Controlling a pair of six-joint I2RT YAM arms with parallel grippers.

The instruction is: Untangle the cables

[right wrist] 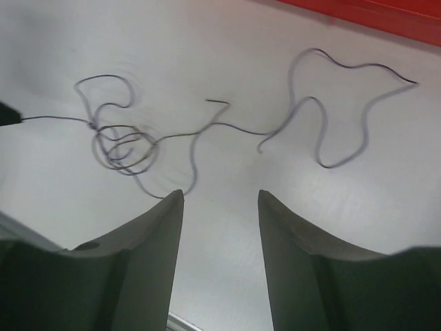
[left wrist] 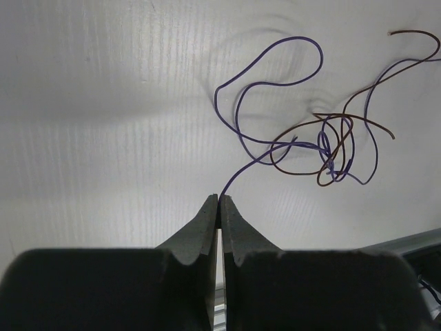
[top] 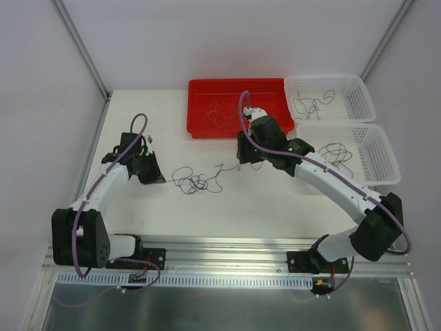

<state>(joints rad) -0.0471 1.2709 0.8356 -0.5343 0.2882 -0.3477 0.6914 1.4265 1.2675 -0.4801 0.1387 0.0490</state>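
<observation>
L gripper (left wrist: 219,199) pinches purple strand of cables (left wrist: 329,153), end hidden in pinch; R gripper (right wrist: 220,196) spread, a strand passing out of sight beneath it.

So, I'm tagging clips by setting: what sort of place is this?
Probably a robotics lab bench: left arm and right arm bolted to a metal rail beside a white table, white panels around it, a red tray and white baskets.

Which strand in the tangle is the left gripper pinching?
The purple strand: its end runs straight into the shut left gripper. The reddish-brown strand lies loose, with no gripper on it.
</observation>
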